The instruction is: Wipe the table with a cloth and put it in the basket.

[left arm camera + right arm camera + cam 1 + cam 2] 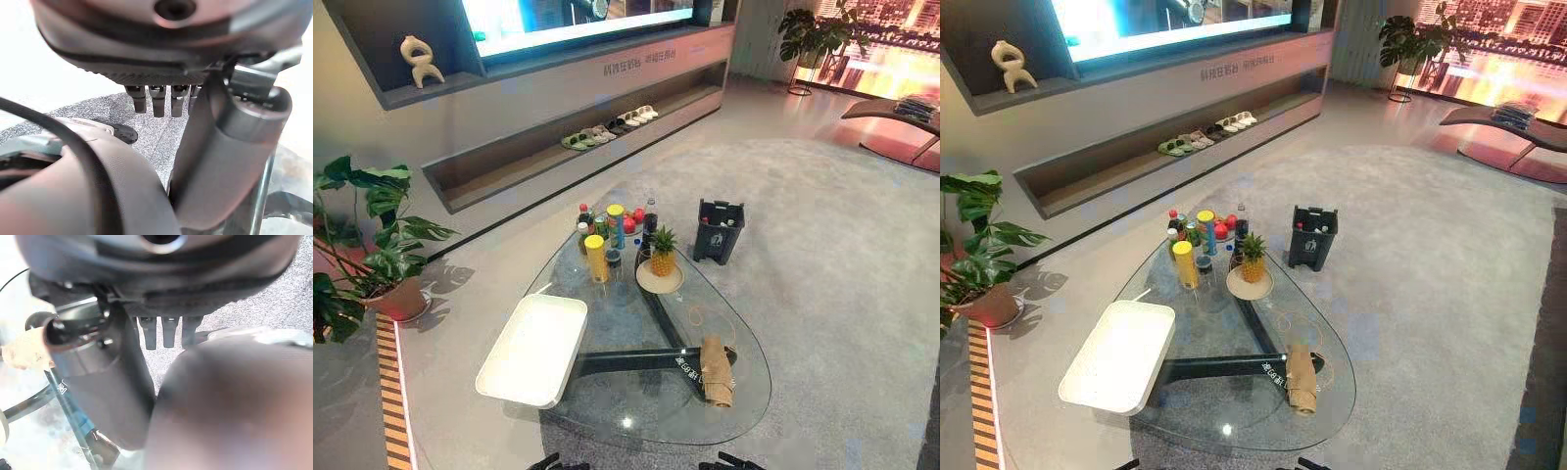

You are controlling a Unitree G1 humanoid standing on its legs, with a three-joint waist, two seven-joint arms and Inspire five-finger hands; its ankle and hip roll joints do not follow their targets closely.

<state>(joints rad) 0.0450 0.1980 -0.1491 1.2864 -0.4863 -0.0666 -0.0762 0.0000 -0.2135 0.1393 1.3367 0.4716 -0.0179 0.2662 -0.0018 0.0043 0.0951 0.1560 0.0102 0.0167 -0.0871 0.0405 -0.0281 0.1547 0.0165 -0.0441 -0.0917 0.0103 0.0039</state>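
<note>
- Glass surface (607,411): bottles (596,257) crowd the far end, and a large white tray covers the near left part.
- Cloth (716,370) lies crumpled at its near right (probably easiest for the right arm to reach).
- Left hand (159,100) and right hand (161,330): empty, loosely extended.

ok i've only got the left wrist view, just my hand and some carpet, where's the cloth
observer: the tan cloth lies bunched on the glass table, by its near right edge, with nothing touching it.
operator: and the basket
observer: the dark basket stands on the carpet past the table's far right side, apart from the table.
operator: is the right hand doing anything
observer: the right hand hangs open and empty, and its wrist view shows the cloth beyond it on the glass.
</note>
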